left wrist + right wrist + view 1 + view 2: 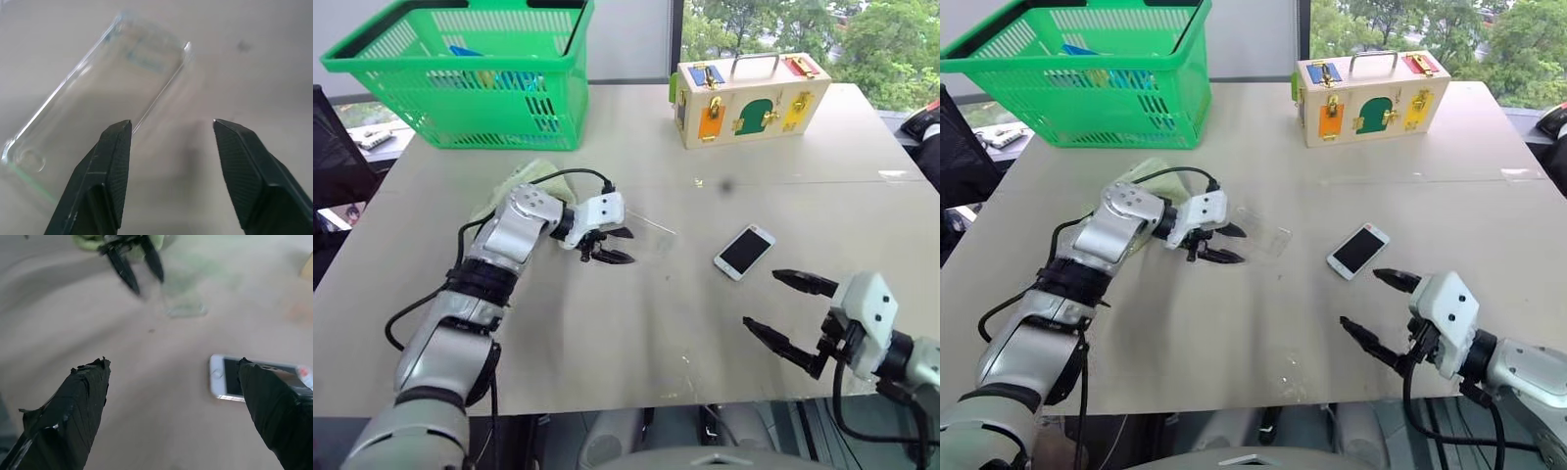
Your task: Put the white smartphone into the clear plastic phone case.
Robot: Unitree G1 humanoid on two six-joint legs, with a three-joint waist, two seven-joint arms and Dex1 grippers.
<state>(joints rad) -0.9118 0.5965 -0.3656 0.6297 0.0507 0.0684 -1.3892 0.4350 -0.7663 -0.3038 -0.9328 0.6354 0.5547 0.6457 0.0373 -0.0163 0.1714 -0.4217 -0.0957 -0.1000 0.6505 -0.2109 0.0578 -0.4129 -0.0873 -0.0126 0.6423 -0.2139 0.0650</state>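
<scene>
Both tools gape empty: left tool (1222,244) at the clear case's (1263,235) edge, right tool (1378,305) near the white smartphone (1358,250).

Two black fingers of the right gripper (173,396) spread wide above a beige table (161,377); a white smartphone (230,379) lies beside one fingertip.

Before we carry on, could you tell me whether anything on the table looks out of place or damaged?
Nothing stands out: the white smartphone lies flat, screen up, and the clear plastic phone case lies flat and looks intact.
</scene>
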